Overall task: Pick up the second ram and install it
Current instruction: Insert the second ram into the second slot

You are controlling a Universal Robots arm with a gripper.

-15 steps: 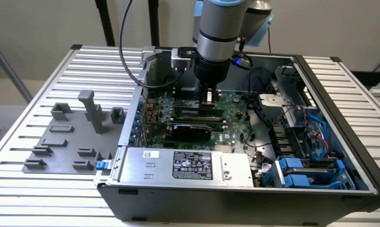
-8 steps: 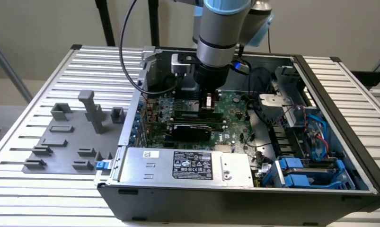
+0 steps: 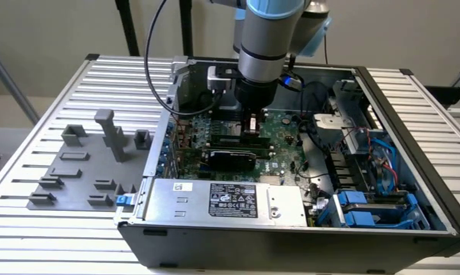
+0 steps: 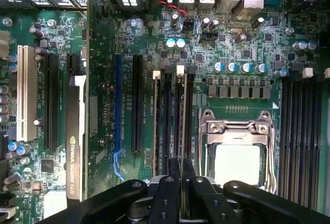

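A slatted metal counter [image 3: 46, 223] carries an open computer case [image 3: 291, 235], which sits toward the exterior view's right. Beside it, on the exterior view's left, lies a flat grey fixture plate [image 3: 77, 172] with upright holders.

Claw [image 4: 181, 182] low over the green motherboard [image 4: 242, 43], its black fingers [image 4: 167, 195] drawn close together on the thin edge of the second ram [image 4: 181, 131]. Stick runs edge-on along a memory slot, between white-latched slots [image 4: 157, 126]. Just beside: bare CPU socket [image 4: 236, 157] with metal frame. Further slots beyond it [image 4: 304, 141]. Black expansion card [image 4: 76, 141] stands well apart, white slot [image 4: 22, 92] past it.
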